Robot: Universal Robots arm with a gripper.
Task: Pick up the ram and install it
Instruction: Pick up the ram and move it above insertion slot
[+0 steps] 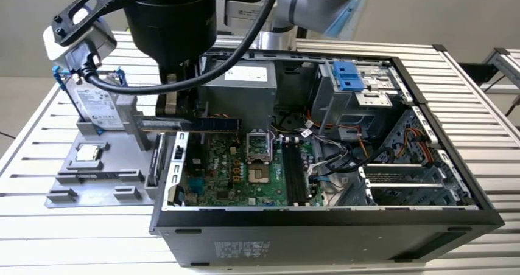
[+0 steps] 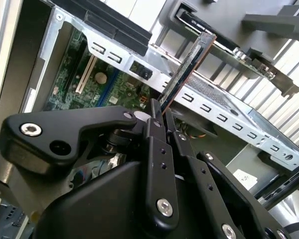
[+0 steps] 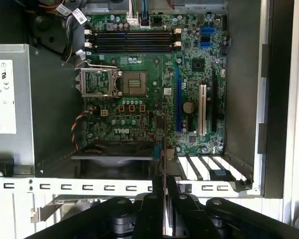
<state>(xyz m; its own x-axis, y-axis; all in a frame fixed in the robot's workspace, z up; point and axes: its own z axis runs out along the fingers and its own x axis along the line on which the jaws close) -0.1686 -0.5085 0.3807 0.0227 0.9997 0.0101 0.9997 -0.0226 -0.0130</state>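
The gripper is clamping its narrowly set fingers near the middle of the ram, which is projecting beyond the fingertips as a dark, thin stick in the second wrist view. In the exterior view, the held ram is hanging level across the side wall of the open computer case, on the side nearest the grey tray. In the first wrist view, the motherboard is lying beyond the gripper, with the bare memory slots at its far edge and the CPU socket between. On the tray, the hard drive is standing upright and the CPU chip is lying flat.
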